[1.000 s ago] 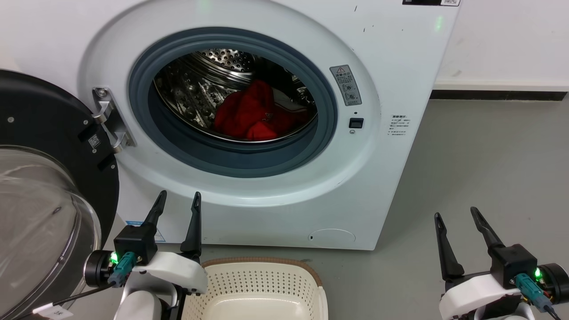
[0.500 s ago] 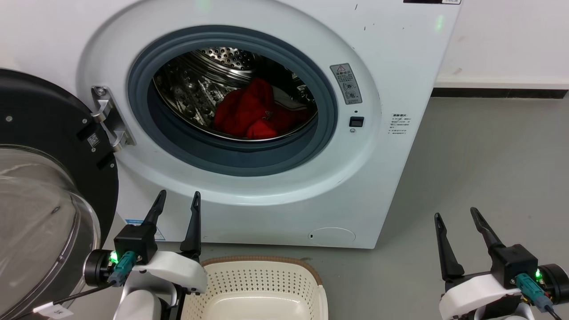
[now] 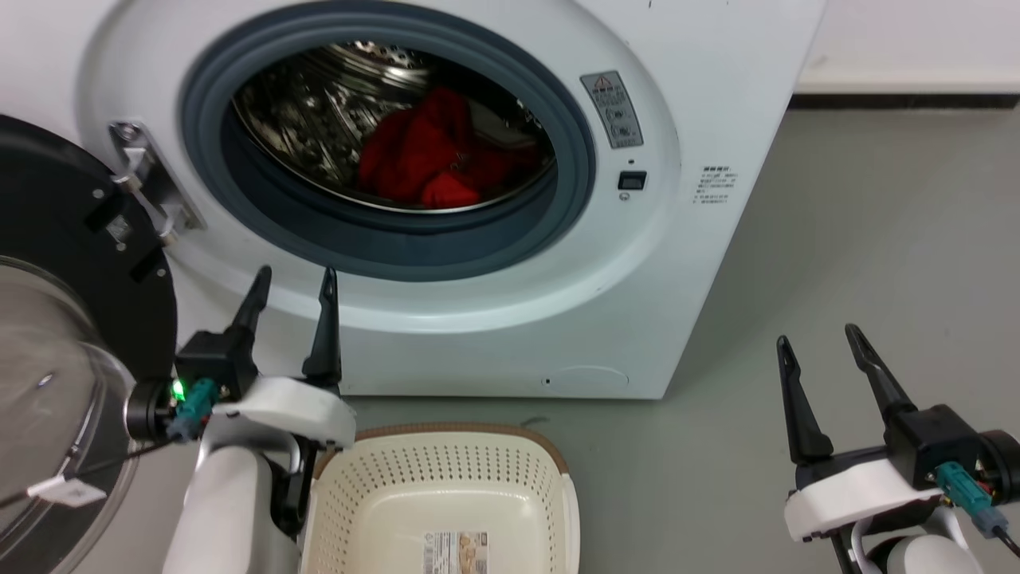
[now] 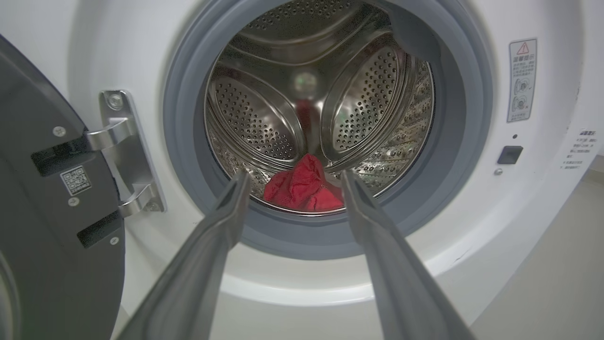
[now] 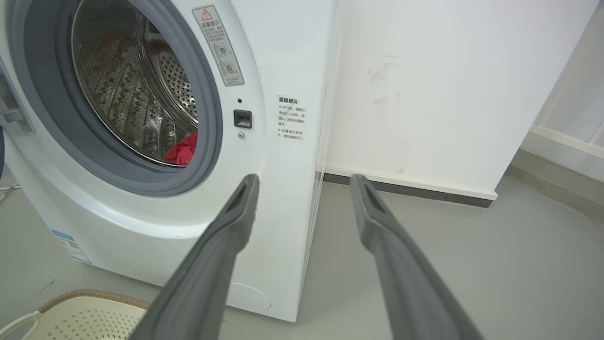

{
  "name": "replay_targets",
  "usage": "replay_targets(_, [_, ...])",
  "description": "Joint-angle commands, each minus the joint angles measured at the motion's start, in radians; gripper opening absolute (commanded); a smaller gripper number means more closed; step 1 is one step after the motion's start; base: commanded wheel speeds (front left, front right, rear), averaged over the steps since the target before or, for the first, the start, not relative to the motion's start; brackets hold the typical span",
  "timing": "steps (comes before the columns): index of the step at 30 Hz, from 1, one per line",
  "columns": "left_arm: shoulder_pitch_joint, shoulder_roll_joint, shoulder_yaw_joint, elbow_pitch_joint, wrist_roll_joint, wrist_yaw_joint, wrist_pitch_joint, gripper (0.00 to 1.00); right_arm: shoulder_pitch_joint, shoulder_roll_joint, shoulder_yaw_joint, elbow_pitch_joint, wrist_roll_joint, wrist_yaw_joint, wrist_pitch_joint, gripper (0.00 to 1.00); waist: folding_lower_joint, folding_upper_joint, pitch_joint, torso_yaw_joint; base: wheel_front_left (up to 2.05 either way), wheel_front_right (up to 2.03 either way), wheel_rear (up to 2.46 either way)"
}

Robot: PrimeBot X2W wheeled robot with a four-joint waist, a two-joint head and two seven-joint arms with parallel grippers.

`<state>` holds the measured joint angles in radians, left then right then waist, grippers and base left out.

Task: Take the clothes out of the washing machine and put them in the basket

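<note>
The red clothes [image 3: 426,155] lie bunched at the bottom of the steel drum of the white washing machine [image 3: 701,96], whose black-framed glass door [image 3: 56,335] hangs open at the left. They also show in the left wrist view as red clothes [image 4: 304,189] and as a red edge [image 5: 184,150] in the right wrist view. The cream basket [image 3: 442,498] sits on the floor in front of the machine, with only a label in it. My left gripper [image 3: 293,279] is open below the porthole, beside the basket. My right gripper [image 3: 821,339] is open over the floor at the right.
Grey floor [image 3: 876,239] stretches to the right of the machine, up to a white wall with a dark skirting [image 3: 908,100]. The door hinge [image 3: 147,179] juts out left of the porthole. The basket's rim [image 5: 89,295] shows at the lower left of the right wrist view.
The head view has tilted down and come closer, so the machine sits higher and the basket shows more. Both grippers stay open.
</note>
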<state>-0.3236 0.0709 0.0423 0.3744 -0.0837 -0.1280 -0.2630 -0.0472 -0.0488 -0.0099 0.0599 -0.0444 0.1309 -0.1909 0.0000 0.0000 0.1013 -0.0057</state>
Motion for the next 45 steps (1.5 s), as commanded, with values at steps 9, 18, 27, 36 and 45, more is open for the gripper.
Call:
replay_targets(9, [-0.226, 0.048, 0.015, 0.127, -0.016, 0.0, -0.003, 1.0, -0.076, -0.002, 0.031, -0.067, 0.016, 0.0, 0.01, 1.0, 0.0, 0.0, 0.181, -0.074, 0.0, 0.0, 0.0])
replay_targets(18, [-0.442, 0.116, -0.006, 0.311, -0.023, -0.001, 0.002, 1.0, -0.127, -0.002, 0.064, -0.098, 0.039, 0.0, -0.004, 1.0, 0.0, 0.0, 0.311, -0.136, 0.0, 0.0, 0.0])
replay_targets(27, [-0.674, 0.189, -0.038, 0.49, -0.045, -0.002, 0.07, 1.0, -0.171, -0.002, 0.105, -0.087, 0.079, 0.0, -0.032, 1.0, 0.0, 0.0, 0.42, -0.202, 0.0, 0.0, 0.0])
replay_targets(36, [-0.899, 0.281, -0.106, 0.641, -0.075, -0.002, 0.23, 1.0, -0.203, -0.001, 0.152, -0.053, 0.128, 0.0, -0.061, 1.0, 0.0, 0.0, 0.508, -0.275, 0.0, 0.0, 0.0])
replay_targets(45, [-1.069, 0.362, -0.236, 0.724, -0.147, -0.002, 0.494, 1.0, -0.228, -0.001, 0.207, -0.021, 0.179, 0.0, -0.074, 1.0, 0.0, 0.0, 0.582, -0.343, 0.0, 0.0, 0.0])
